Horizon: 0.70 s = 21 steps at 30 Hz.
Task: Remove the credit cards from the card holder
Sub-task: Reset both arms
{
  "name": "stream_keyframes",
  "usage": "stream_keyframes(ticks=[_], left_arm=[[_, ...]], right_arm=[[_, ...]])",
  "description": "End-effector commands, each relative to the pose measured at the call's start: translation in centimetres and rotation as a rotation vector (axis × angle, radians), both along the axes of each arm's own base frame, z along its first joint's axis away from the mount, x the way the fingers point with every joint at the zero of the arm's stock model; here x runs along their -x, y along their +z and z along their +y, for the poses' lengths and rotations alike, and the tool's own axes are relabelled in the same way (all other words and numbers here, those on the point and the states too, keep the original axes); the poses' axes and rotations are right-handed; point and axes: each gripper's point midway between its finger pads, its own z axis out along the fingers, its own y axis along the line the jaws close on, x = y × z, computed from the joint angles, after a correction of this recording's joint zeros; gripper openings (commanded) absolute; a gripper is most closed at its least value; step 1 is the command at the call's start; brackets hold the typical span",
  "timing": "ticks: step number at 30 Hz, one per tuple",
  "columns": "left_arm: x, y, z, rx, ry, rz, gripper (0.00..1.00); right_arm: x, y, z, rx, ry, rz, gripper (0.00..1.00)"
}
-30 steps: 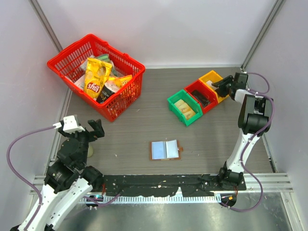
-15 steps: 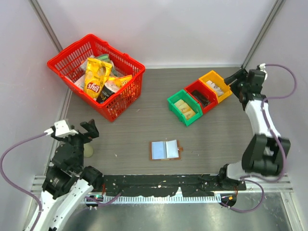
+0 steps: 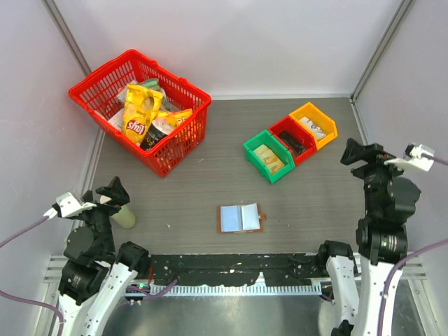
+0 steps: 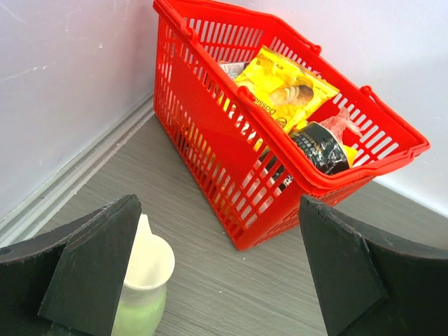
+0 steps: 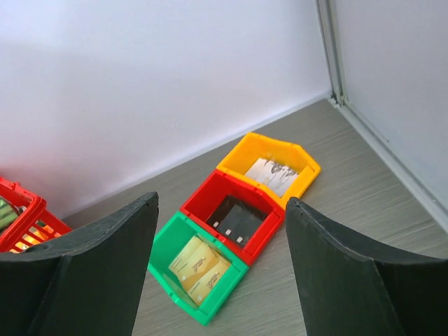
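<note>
A grey wood-grain table (image 3: 210, 140) sits between pale walls, with both arms drawn close to its near edge. The card holder (image 3: 241, 218) lies open and flat near the middle of that edge, its 2 blue-grey faces up and its brown tab pointing right. It is well apart from both grippers, and whether any card is left inside cannot be told. Tan cards (image 5: 198, 264) lie in the green bin (image 3: 250, 148), the nearest of 3 bins touching in a slanted row on the right half of the table. The red bin (image 5: 203, 198) in the middle holds something dark. The orange bin (image 5: 241, 150) farthest back holds a pale, printed flat item. A red basket (image 3: 183, 145) with yellow snack bags (image 3: 140, 112) stands at the far left. The left gripper (image 3: 112, 196) hangs at the left edge with its fingers spread wide and nothing between them, just beside a small pale green container (image 4: 143, 287). The right gripper (image 3: 357, 150) is raised at the right side, its fingers also wide apart and empty, facing the bins.
</note>
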Motion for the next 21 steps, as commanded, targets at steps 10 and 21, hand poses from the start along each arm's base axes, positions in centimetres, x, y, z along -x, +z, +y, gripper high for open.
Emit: stream_keyframes(ticks=[10, 21], left_arm=[[1.0, 1.3, 1.0, 0.056, 0.038, -0.087, 1.00], [0.9, 1.3, 1.1, 0.049, 0.047, -0.090, 1.00]], right_arm=[[5.2, -2.4, -1.5, 0.156, -0.145, -0.140, 0.81], [7.1, -2.0, -2.2, 0.132, -0.191, -0.248, 0.82]])
